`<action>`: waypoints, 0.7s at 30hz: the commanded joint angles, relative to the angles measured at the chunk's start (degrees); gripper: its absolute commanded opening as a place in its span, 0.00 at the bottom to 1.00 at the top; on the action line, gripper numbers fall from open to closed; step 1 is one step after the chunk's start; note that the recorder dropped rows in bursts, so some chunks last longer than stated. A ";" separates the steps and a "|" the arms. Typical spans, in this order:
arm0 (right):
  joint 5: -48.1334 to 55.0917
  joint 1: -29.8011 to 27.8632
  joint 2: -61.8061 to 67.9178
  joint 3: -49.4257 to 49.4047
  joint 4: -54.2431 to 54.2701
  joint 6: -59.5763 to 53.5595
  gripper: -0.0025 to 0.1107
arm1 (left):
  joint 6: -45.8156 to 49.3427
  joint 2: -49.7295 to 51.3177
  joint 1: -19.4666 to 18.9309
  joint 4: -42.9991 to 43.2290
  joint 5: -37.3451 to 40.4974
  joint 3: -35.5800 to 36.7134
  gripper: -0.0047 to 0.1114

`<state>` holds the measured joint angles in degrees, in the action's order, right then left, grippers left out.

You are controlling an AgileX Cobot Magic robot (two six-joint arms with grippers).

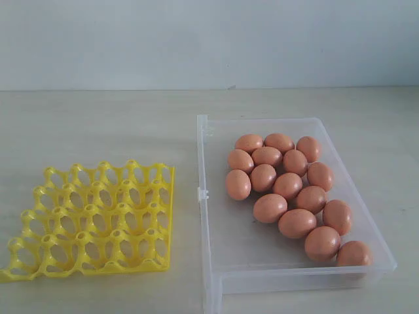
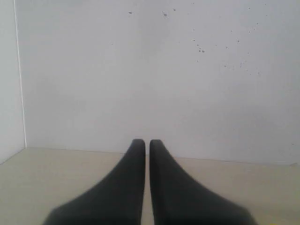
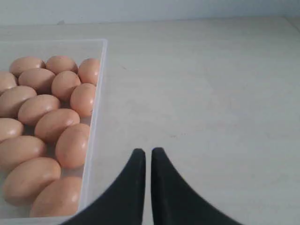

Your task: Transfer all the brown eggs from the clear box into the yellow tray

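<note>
Several brown eggs (image 1: 288, 186) lie bunched toward the right side of the clear box (image 1: 216, 216), which sits right of centre on the table. The yellow tray (image 1: 91, 219) lies to its left with all its cups bare. Neither gripper shows in the exterior view. My right gripper (image 3: 148, 152) is shut with nothing in it, over bare table just outside the clear box's wall (image 3: 96, 112), with the brown eggs (image 3: 54, 124) beyond that wall. My left gripper (image 2: 146, 143) is shut and holds nothing, pointing at a white wall over bare table.
A white wall (image 1: 209, 39) backs the pale table (image 1: 98, 124). The strip along the box's left wall (image 1: 226, 232) holds no eggs. A small clip (image 1: 203, 193) juts from the box's left wall, toward the tray.
</note>
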<state>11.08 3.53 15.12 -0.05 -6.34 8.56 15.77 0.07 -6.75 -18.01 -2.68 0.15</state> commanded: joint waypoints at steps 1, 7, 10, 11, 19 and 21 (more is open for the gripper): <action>-10.72 -0.11 -0.09 0.05 -0.77 -4.46 0.03 | 0.20 -0.07 -0.06 -0.27 -0.32 -0.15 0.07; -38.09 -0.11 -0.09 0.05 -0.30 0.14 0.03 | 0.20 -0.07 -0.06 -0.27 -0.32 -0.15 0.07; -53.05 -0.11 -0.09 0.05 0.10 8.34 0.03 | 0.20 -0.07 -0.06 -0.27 -0.32 -0.15 0.07; -58.61 -0.11 -0.09 0.05 -0.31 10.52 0.03 | 0.20 -0.07 -0.06 -0.27 -0.32 -0.15 0.07; -41.29 -0.11 22.92 24.29 -46.88 57.74 0.03 | 0.20 -0.07 -0.06 -0.27 -0.32 -0.15 0.07; -45.01 -0.11 36.61 31.14 -76.47 81.29 0.03 | 0.20 -0.07 -0.06 -0.27 -0.32 -0.15 0.07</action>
<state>-33.00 3.53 40.82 26.08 -57.69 67.45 15.77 0.07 -6.75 -18.01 -2.68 0.15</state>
